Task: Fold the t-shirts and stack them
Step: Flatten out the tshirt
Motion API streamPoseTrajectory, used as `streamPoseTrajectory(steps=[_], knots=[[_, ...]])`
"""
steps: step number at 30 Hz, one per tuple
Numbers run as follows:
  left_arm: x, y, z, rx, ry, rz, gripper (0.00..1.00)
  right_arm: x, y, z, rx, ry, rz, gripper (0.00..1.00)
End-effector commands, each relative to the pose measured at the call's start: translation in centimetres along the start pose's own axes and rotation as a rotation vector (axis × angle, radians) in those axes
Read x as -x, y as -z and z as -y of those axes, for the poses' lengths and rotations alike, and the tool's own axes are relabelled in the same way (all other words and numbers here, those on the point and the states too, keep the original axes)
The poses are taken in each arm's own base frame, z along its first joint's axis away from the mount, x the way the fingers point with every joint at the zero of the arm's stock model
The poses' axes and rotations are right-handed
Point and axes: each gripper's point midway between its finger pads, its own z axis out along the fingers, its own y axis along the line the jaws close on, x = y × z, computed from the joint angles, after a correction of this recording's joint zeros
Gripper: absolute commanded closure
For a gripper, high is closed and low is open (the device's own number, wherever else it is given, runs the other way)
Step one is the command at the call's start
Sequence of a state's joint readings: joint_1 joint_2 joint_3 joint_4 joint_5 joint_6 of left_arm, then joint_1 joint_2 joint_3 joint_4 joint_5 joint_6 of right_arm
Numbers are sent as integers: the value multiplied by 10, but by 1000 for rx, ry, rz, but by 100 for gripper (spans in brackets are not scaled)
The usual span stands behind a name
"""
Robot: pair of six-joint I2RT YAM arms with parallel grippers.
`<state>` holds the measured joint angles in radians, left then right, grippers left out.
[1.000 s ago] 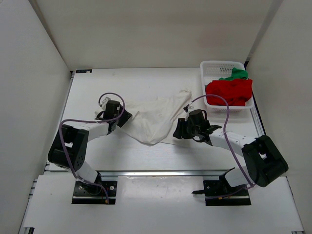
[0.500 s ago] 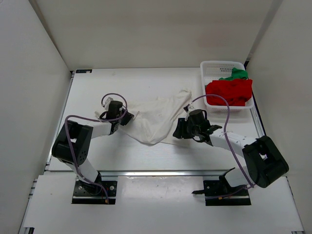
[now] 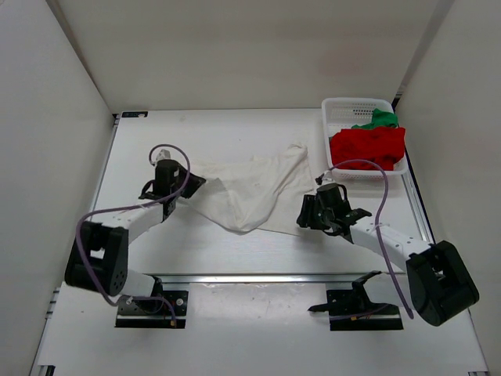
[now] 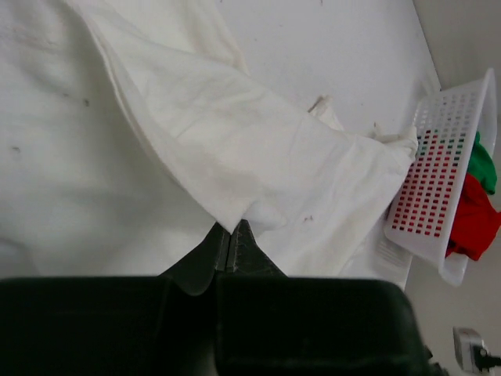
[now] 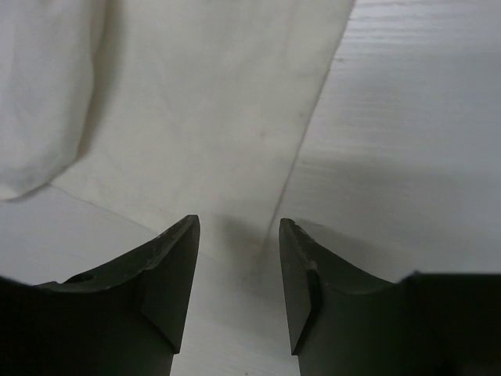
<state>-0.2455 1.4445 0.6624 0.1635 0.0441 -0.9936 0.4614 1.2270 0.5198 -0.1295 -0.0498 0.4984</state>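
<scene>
Overhead and wrist views of a white table point(image 3: 235, 133) with two arms mounted at its near edge. The cream-white t-shirt point(image 3: 250, 188) lies spread and rumpled at the middle of the table, between the two arms. Its far right corner reaches close to the white mesh basket point(image 3: 356, 104), which stands at the table's far right corner. The red t-shirt point(image 3: 368, 147) is bunched in the near part of the basket and stays inside its near rim. The green t-shirt point(image 3: 380, 120) lies crumpled just behind the red one, at the basket's right wall.

The left gripper point(image 4: 228, 235) is at the left edge of the cream-white t-shirt. Its jaws are pressed together, pinching a raised fold of that cloth at their tips.

The right gripper point(image 5: 239, 235) sits low at the shirt's right side with its jaws apart and nothing between them. In the right wrist view the shirt's edge runs diagonally across the table just beyond the gap.
</scene>
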Motion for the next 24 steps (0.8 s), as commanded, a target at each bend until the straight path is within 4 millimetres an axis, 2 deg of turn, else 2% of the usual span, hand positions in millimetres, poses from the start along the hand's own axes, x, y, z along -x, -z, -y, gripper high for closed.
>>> streamPoseTrajectory(steps=[1,3,5,7,9,12,14,19,21,22,23,24], knots=[[-2,30,-4,-25,-120,-61,100,-1,10,26,-141,-4,16,56],[-4,44,-11,-33,-154,-69,100,-9,12,34,-186,4,-26,57],[-12,55,-33,20,-161,-106,100,-16,11,32,-189,25,-53,57],[-18,65,-48,46,-185,-128,100,-24,11,20,-162,39,-86,57],[-19,75,-59,54,-189,-133,100,-34,8,17,-171,65,-124,57],[-18,85,-64,63,-224,-135,100,-39,3,7,-135,66,-154,57],[-17,90,-63,64,-249,-133,100,-39,-1,7,-141,73,-160,59],[-13,98,-41,12,-306,-145,100,-26,-10,7,-148,70,-163,99],[-8,99,-23,-33,-325,-148,100,-4,-5,-2,-136,73,-99,100],[1,101,-7,-65,-333,-136,100,16,4,-10,-125,91,-37,100],[12,104,11,-106,-338,-122,100,29,16,-9,-135,86,4,100],[17,106,22,-129,-337,-117,100,53,26,-16,-122,82,61,100]])
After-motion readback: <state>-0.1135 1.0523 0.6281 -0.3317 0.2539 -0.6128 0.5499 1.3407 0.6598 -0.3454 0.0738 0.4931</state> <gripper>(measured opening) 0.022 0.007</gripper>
